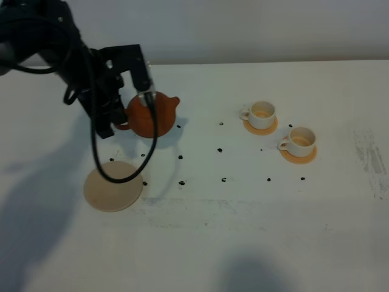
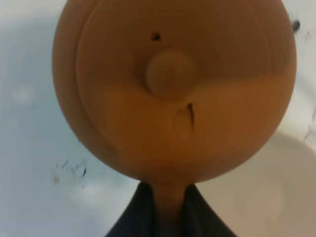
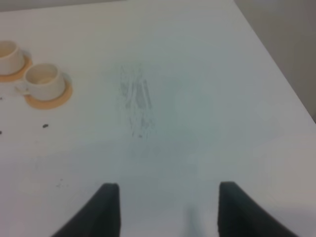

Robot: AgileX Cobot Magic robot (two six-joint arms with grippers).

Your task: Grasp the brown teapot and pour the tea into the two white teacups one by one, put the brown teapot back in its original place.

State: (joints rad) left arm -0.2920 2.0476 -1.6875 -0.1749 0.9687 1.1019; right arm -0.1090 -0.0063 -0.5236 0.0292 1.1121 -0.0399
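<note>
l gripper (image 2: 168, 210) jaws tight, r gripper (image 3: 168, 186) jaws wide apart

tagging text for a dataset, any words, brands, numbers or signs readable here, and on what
None: no view shows a readable word, number or logo.
brown teapot, far teacup, near teacup: plain, nothing printed.
table: only small black dots and grey scuffs, not characters.

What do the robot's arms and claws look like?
The left arm is black and chunky, with a thick black cable looping off it. The left gripper has two dark fingers. Of the right gripper, only two dark, wedge-shaped fingers show.
</note>
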